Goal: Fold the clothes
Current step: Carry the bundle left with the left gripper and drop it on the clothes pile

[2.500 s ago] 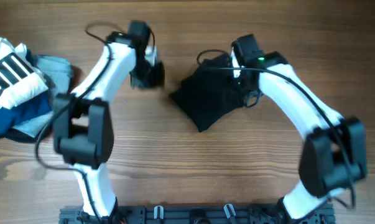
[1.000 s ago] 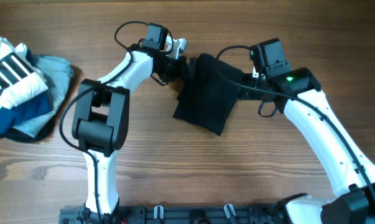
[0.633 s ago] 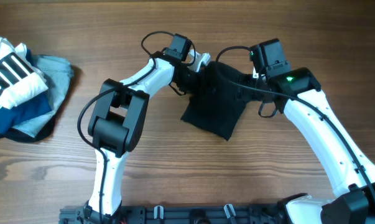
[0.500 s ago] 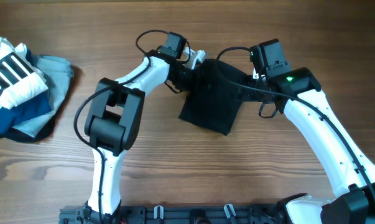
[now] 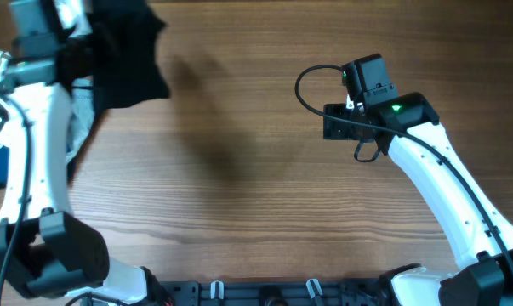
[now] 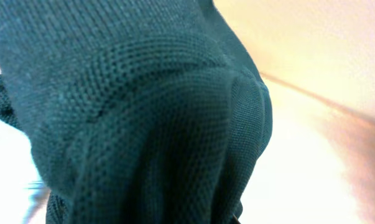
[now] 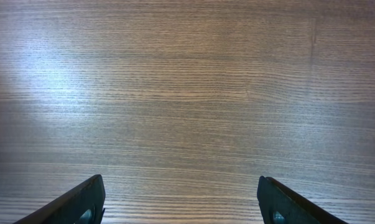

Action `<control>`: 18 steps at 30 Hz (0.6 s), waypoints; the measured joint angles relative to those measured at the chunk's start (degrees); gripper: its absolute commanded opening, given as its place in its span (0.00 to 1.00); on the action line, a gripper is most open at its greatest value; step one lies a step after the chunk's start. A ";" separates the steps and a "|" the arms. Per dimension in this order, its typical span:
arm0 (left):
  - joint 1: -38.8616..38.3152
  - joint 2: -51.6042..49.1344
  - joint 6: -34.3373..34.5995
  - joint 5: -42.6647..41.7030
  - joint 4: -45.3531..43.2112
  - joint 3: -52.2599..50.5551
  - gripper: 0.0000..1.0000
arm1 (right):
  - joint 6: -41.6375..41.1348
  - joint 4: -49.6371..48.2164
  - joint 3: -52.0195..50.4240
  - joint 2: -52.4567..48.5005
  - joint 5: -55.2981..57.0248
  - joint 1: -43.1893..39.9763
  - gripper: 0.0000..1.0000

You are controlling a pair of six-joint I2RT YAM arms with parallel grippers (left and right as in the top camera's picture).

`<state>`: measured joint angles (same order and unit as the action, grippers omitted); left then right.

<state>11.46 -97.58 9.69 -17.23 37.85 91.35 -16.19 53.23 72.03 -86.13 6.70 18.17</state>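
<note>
Black shirt (image 5: pixel 124 47) hangs bunched at left gripper (image 5: pixel 84 53); its jaws are closed on the fabric. Right gripper (image 7: pixel 184 202) jaws stand apart over the wooden table (image 7: pixel 187 93). No neat fold visible; folding judged still undone.

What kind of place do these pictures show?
Probably a robotics test bench: a brown wood-grain table, a white-and-black left arm and right arm, and a black soft-fabric shirt held up by the left one.

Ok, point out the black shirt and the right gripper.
black shirt (image 5: pixel 124 51), overhead view, middle of the bunched fabric.
right gripper (image 7: pixel 186 200), right wrist view, midway between its open fingertips.
</note>
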 measured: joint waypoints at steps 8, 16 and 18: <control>18.97 1.05 0.00 1.77 -5.99 -0.02 0.05 | 0.00 0.11 0.00 0.00 0.00 0.00 0.79; 27.23 -0.57 0.00 1.97 -7.32 -0.02 0.86 | -0.02 0.17 0.00 0.00 0.00 0.00 0.79; 28.57 -2.23 -0.20 1.99 -7.32 -0.02 1.00 | 0.00 0.17 0.00 0.00 0.00 0.00 0.79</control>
<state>40.03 -99.81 9.50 -15.25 30.52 91.33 -16.19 53.41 72.03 -86.13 6.70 18.17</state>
